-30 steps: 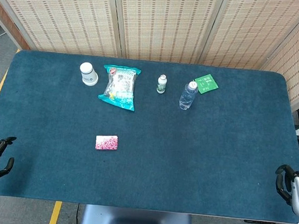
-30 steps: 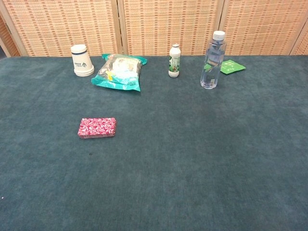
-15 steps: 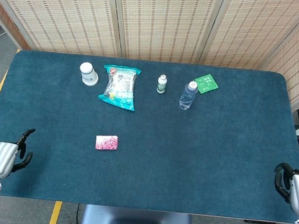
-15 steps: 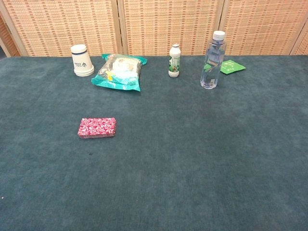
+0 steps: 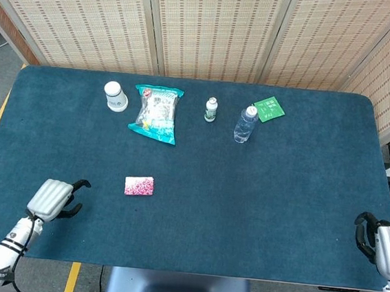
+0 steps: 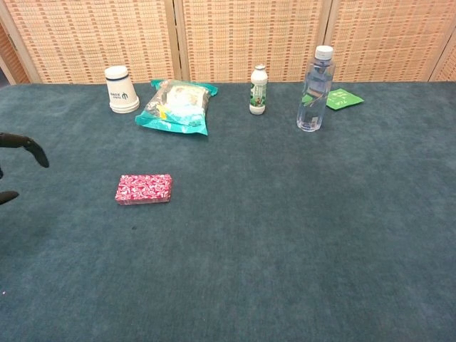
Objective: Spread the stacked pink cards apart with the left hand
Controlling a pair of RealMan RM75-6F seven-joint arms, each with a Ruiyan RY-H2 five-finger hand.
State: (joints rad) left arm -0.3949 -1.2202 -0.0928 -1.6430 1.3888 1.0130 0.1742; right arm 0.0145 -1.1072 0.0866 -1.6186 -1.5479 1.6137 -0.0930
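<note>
The stack of pink patterned cards (image 5: 139, 185) (image 6: 144, 189) lies flat on the dark teal table, left of centre. My left hand (image 5: 54, 199) hovers over the table's front left part, left of the cards and apart from them, fingers spread and holding nothing. Only its dark fingertips (image 6: 28, 148) show at the left edge of the chest view. My right hand (image 5: 378, 242) sits at the table's front right corner, fingers curled and holding nothing.
Along the back stand a white cup (image 5: 115, 96), a teal snack bag (image 5: 158, 113), a small white bottle (image 5: 211, 109), a clear water bottle (image 5: 245, 124) and a green packet (image 5: 270, 109). A woven screen backs the table (image 5: 258, 207).
My left hand has moved from off the front left corner in over the table, toward the cards. The cards and right hand stay put.
</note>
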